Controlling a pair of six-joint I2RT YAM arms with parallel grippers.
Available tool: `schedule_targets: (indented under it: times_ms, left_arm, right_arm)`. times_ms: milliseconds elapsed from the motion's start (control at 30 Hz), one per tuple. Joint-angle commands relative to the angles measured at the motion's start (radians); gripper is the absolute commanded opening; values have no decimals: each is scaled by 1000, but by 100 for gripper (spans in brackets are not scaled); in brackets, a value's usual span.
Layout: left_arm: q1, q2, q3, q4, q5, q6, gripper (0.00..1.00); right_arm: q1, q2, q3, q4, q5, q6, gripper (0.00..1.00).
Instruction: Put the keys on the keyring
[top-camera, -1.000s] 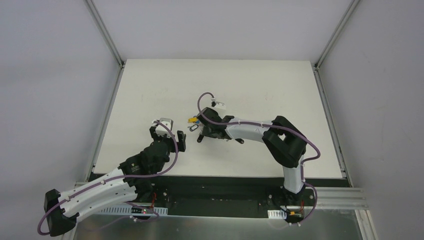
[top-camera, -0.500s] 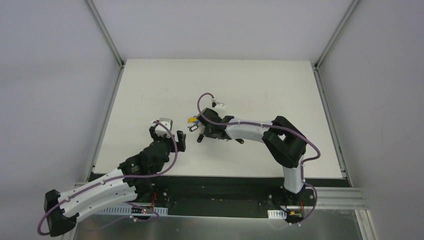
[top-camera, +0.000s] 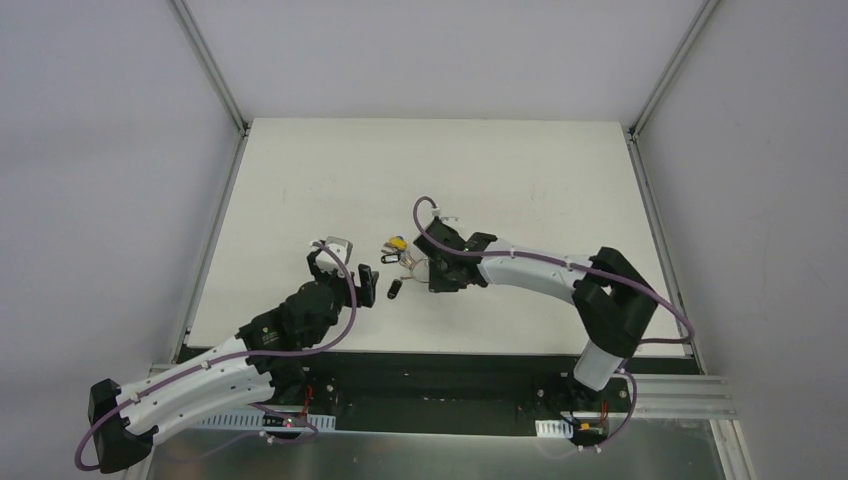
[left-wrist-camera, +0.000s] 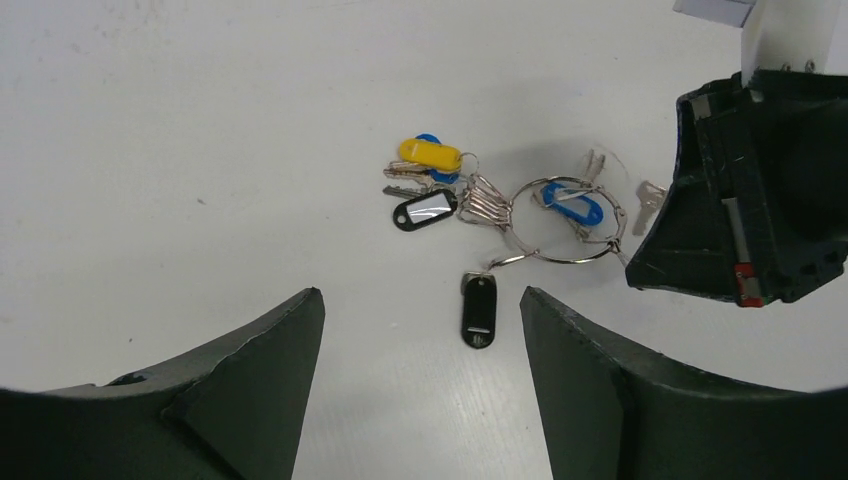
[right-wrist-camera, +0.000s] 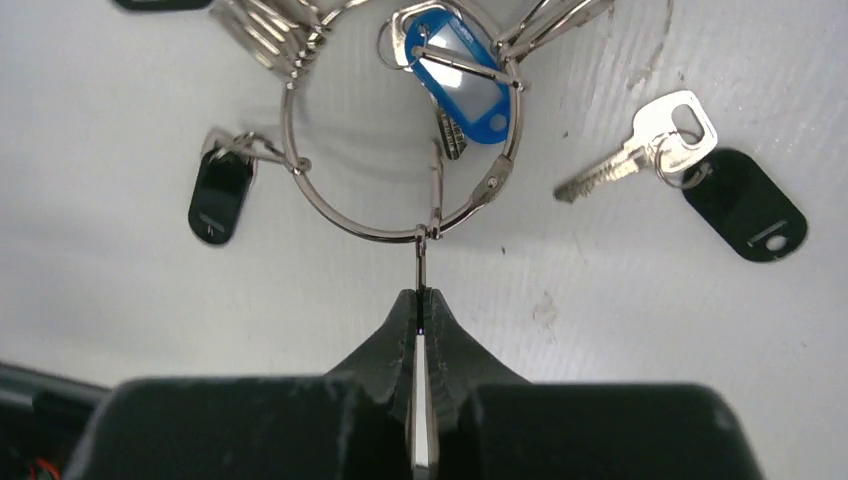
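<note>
Right gripper (right-wrist-camera: 420, 300) shifted rightward, jaws pinching a small metal clip on the keyring (right-wrist-camera: 335, 218); left gripper (left-wrist-camera: 420, 300) jaws spread; silver key (right-wrist-camera: 630, 160) remains loose.

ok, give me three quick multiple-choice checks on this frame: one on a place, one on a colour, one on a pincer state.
1. Where does the loose silver key lie relative to the keyring?
A. Inside its loop
B. Outside its loop, on the table
C. Threaded on its wire

2. What colour is the tag lying within the loop?
A. Yellow
B. Blue
C. Red

3. What state is the left pincer in?
A. Open, holding nothing
B. Shut on a key
C. Shut on the keyring

Answers:
1 B: the right wrist view shows the key apart from the ring, off to one side.
2 B: blue plastic shows across the loop in both wrist views.
3 A: its fingers stand wide apart and grip nothing.
</note>
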Motion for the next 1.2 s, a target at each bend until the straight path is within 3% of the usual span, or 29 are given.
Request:
schedule_targets:
  times_ms: [0, 267, 467, 800, 1167]
  left_arm:
    - [-7, 7, -3, 96, 161, 60, 69]
    - [-7, -7, 8, 253, 656, 176, 69]
    - [-7, 45, 48, 305, 888, 201, 70]
    - [-8, 166, 90, 357, 1066, 323, 73]
    - [-7, 191, 50, 457, 1169, 376, 71]
  right_arm:
    - [1, -142, 33, -211, -142, -167, 0]
    - [-30, -255, 117, -423, -385, -319, 0]
    - [-54, -257, 191, -533, -569, -378, 0]
    - [-69, -248, 291, -640, -769, -374, 0]
    - [-68, -203, 387, -714, -860, -351, 0]
